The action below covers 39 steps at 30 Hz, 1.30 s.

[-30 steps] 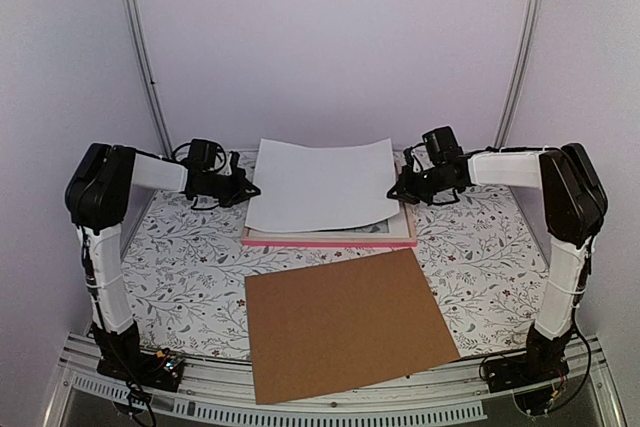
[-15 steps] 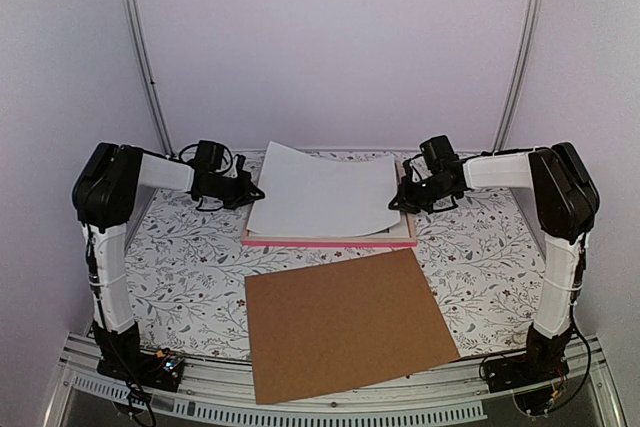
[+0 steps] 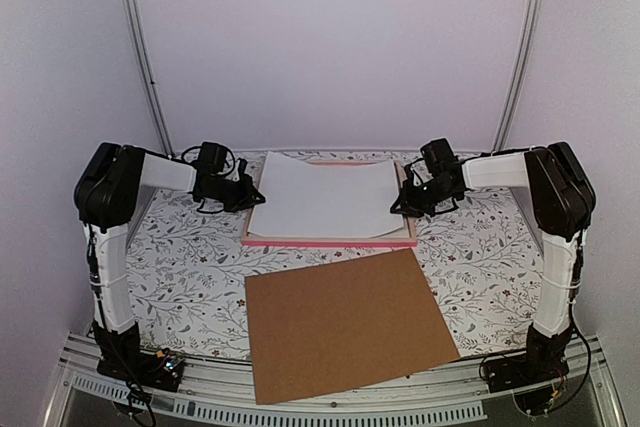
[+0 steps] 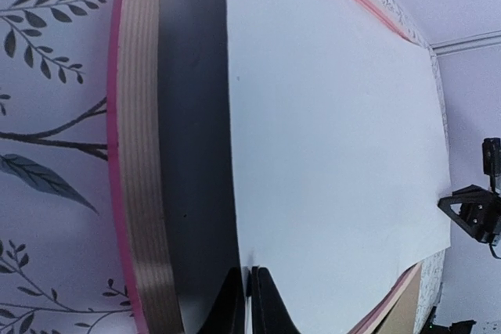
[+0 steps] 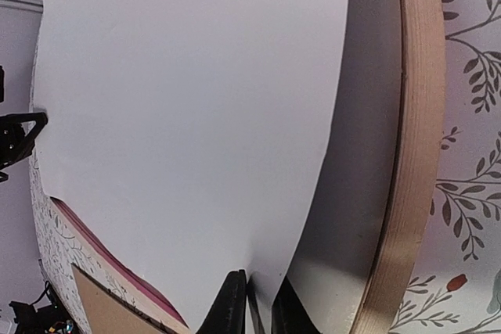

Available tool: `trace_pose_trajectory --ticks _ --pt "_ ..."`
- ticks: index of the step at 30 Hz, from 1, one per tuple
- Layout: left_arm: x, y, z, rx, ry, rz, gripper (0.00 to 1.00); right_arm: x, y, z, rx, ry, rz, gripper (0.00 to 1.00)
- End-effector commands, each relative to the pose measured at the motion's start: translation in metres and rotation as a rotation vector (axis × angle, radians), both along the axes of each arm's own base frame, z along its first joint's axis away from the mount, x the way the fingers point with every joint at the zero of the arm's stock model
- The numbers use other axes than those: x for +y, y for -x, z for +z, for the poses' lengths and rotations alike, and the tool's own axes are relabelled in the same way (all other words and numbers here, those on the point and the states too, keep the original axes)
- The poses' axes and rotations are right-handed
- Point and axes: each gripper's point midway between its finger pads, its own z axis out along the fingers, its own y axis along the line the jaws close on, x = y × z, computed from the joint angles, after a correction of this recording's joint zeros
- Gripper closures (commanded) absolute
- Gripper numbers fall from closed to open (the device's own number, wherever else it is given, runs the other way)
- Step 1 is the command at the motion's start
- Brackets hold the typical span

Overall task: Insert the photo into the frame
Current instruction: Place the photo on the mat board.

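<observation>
Photo (image 3: pixel 322 197) white-side-up inside pink frame (image 3: pixel 330 242), left pincer (image 4: pixel 246 283) pinching its edge, right pincer (image 5: pixel 262 291) slightly parted

The photo (image 3: pixel 320 195) is presented with its plain white back uppermost; no printed side is shown. It is laid across the frame (image 3: pixel 330 242) at the far middle of the table, slightly bowed, with its far left corner over the frame's far rail. The frame is noted as thin, pink on the outside with a pale wooden inner rim, and lying flat. A narrow strip inside the frame is left uncovered at each side of the photo.
</observation>
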Motion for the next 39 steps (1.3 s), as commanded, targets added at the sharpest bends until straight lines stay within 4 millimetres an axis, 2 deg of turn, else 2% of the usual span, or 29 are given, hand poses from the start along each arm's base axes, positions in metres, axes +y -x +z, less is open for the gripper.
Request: trace_pose_trajectory --ticks 1,21,27,39 --pt "-0.003 -0.003 -0.001 -0.011 -0.026 -0.008 0.9 -0.001 -0.001 -0.006 0.014 0.011 0.013 0.86" --pt "0.0 0.002 -0.005 0.005 -0.072 -0.002 0.6 -0.011 -0.003 -0.006 0.003 0.074 -0.009 0.73" --pt "0.001 0.004 -0.004 0.005 -0.098 -0.001 0.55 -0.015 -0.005 -0.004 -0.008 0.096 -0.02 0.71" --pt "0.006 0.007 0.0 0.002 -0.137 0.014 0.51 -0.02 -0.007 -0.001 -0.015 0.12 -0.024 0.68"
